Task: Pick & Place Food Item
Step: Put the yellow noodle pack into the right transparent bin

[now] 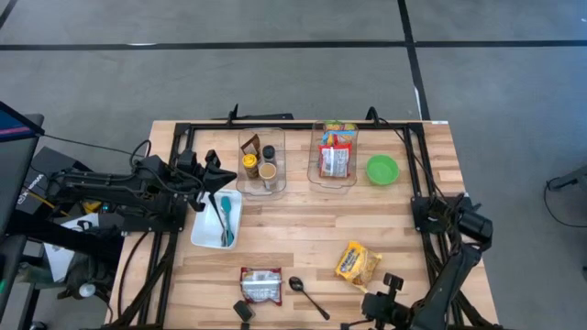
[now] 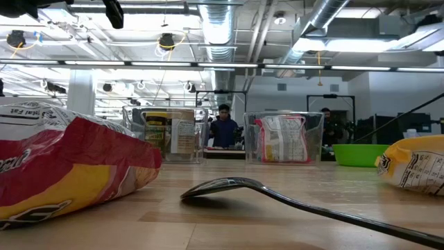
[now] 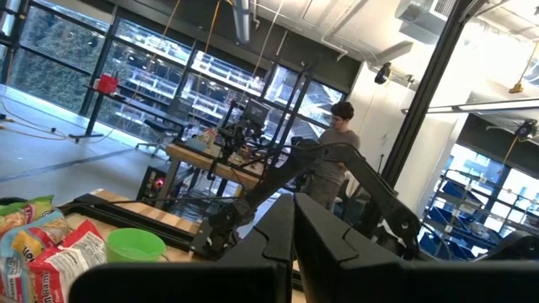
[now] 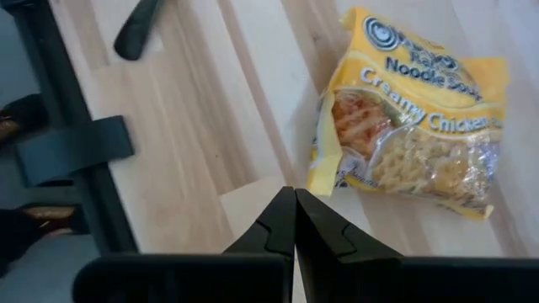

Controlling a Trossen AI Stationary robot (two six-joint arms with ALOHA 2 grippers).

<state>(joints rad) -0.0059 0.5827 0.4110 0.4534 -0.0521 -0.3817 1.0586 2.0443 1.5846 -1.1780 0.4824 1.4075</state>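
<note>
A yellow noodle packet [image 1: 357,263] [image 4: 413,114] lies flat on the wooden table near its front right. My right gripper [image 4: 295,195] [image 1: 391,280] is shut and hangs just off the packet's near corner, tilted down toward the table with nothing between its fingers. My left gripper [image 3: 294,202] [image 1: 225,174] is shut too, raised at the table's left and pointing across toward the right arm. A red and white snack packet [image 1: 260,285] [image 2: 62,163] lies at the front edge.
A black spoon [image 1: 307,295] [image 2: 277,198] lies between the two packets. Two clear bins [image 1: 261,163] [image 1: 335,156] with jars and packets stand at the back, a green bowl [image 1: 382,170] to their right. A white tray [image 1: 217,220] with teal utensils sits left.
</note>
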